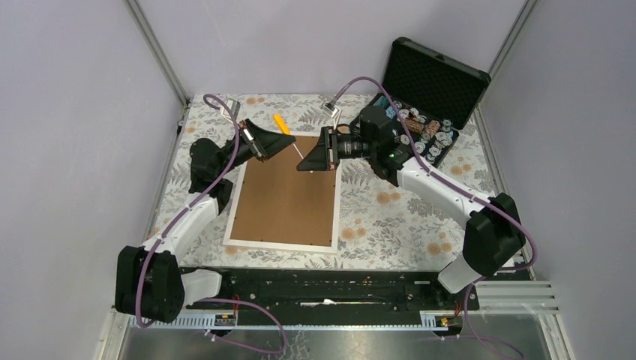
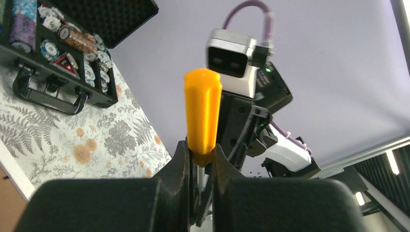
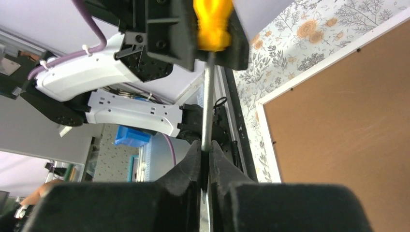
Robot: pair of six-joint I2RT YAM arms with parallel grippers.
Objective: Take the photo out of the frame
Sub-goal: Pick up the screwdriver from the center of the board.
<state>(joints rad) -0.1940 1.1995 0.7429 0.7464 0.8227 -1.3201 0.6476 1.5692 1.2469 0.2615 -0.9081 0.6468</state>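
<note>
The frame [image 1: 285, 199] lies back up on the flowered cloth, brown fibreboard inside a narrow white border; its front left corner also shows in the right wrist view as the frame [image 3: 348, 111]. The photo is hidden under the backing. An orange-handled screwdriver [image 1: 282, 124] hangs above the frame's top edge between both arms. My left gripper [image 2: 200, 150] is shut on the lower end of the orange handle [image 2: 203, 111]. My right gripper [image 3: 207, 147] is shut on the steel shaft [image 3: 207, 106], facing the left one.
An open black case [image 1: 435, 82] of poker chips stands at the back right, also seen as the case [image 2: 58, 58] in the left wrist view. Grey walls with metal posts close in the table on three sides.
</note>
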